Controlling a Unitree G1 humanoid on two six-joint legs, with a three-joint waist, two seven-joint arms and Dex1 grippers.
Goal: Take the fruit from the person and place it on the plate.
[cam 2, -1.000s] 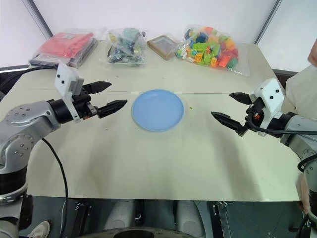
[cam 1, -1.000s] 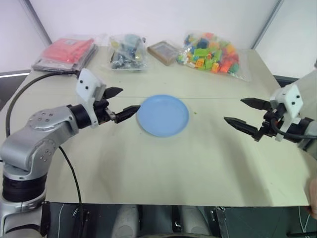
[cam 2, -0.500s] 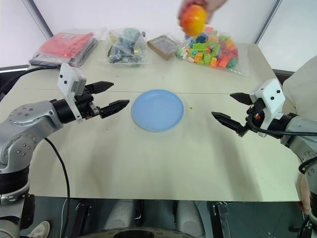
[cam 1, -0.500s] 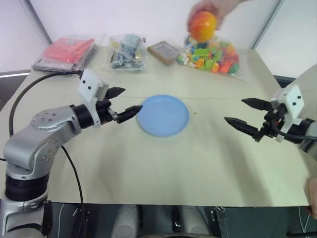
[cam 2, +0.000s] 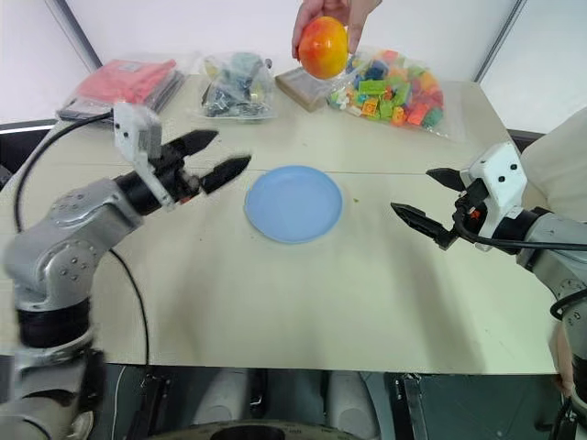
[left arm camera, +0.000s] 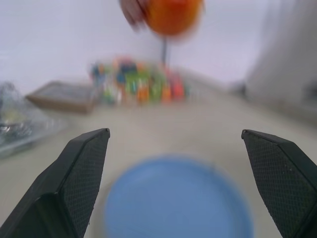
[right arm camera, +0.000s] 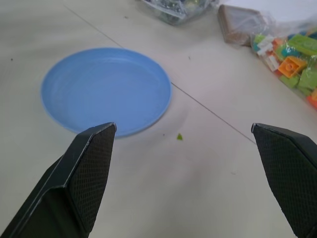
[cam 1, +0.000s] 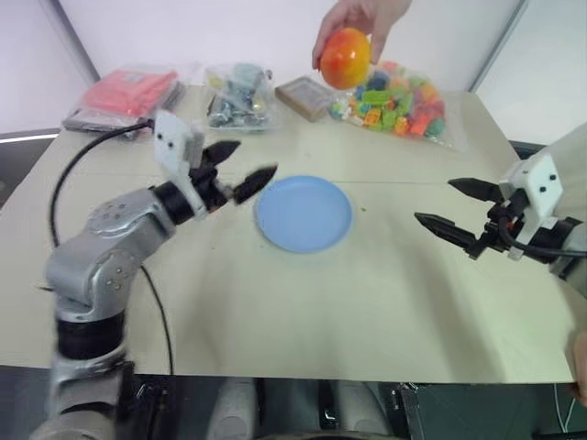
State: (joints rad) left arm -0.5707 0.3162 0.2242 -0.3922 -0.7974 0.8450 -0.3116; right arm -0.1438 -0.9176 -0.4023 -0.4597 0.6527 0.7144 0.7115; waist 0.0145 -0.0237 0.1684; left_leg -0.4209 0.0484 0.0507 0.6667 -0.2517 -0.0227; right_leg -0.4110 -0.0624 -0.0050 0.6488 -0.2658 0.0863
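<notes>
A person's hand [cam 1: 353, 20] holds the orange-red fruit [cam 1: 346, 58] in the air above the far side of the table; the fruit [left arm camera: 171, 15] also appears in the left wrist view. The light-blue plate [cam 1: 304, 214] lies flat at the table's middle. My left gripper [cam 1: 238, 170] is open and empty, raised just left of the plate and pointing up toward the fruit. My right gripper [cam 1: 451, 208] is open and empty, hovering well to the right of the plate [right arm camera: 106, 90].
Along the far edge lie a red packet [cam 1: 124, 96], a clear bag of dark parts [cam 1: 237, 94], a flat brown box [cam 1: 304, 96] and a bag of coloured toy blocks [cam 1: 399, 103]. A tiny green scrap [right arm camera: 179, 137] lies beside the plate.
The hand has brought the fruit lower and to the left. My left gripper has lifted and swung toward the plate and fruit, rolling at the wrist. The right gripper has stayed still.
</notes>
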